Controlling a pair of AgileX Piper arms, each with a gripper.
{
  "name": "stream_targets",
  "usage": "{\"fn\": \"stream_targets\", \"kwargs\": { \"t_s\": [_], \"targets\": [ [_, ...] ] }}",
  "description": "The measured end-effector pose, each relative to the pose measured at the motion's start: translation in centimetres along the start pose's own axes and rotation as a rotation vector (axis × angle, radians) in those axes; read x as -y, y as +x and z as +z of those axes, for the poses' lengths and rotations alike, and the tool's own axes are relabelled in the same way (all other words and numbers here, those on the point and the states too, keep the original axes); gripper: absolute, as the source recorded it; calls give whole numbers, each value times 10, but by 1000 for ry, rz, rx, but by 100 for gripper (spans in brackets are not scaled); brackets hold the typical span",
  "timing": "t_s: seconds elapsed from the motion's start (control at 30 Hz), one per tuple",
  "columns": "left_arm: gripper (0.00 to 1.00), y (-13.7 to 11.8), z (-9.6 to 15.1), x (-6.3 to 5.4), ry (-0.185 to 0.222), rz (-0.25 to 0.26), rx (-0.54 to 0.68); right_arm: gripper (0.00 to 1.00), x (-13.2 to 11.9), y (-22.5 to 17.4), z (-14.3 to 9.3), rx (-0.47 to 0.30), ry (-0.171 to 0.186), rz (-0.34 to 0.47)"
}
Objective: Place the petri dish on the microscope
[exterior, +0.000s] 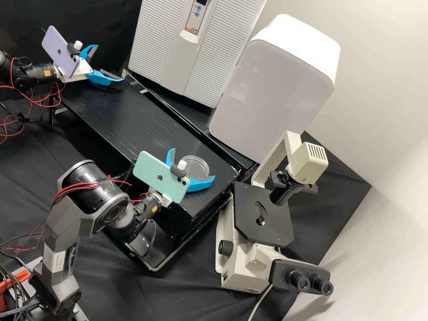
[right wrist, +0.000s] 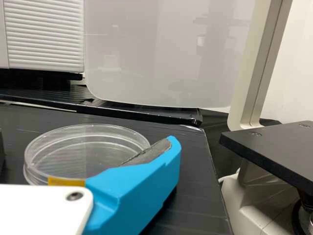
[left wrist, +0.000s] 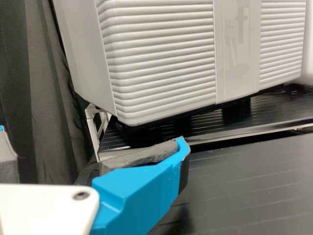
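High view, clear rnd shallow petri dish [exterior: 196, 166], R gripper [exterior: 193, 163] wide open around it, L gripper [exterior: 109, 63] wide open, both empty

Dark grey arm [exterior: 55, 229], black cylindrical joint [exterior: 78, 173], red cables [exterior: 80, 186], yellow label [exterior: 154, 208], white screwed plate [right wrist: 39, 210], blue-fingered right tool [exterior: 193, 163], blue-fingered left tool [exterior: 110, 63]

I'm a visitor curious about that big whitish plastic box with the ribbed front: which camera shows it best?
The high view: both ribbed panels of the box show, with a control panel between, though its top is cut off. The left wrist view gives its lower front closer up; the right wrist view, a lower part.
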Motion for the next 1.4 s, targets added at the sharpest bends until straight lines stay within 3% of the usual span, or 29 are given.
{"fn": "stream_targets", "kwargs": {
  "t_s": [1.0, 1.4],
  "targets": [
    [100, 0, 0, 0, 0, 0, 0, 0, -6, 1, 3, 4, 0, 11],
    [100, 0, 0, 0, 0, 0, 0, 0, -53, -15, 18, 31, 117, 152]
  ]
}}
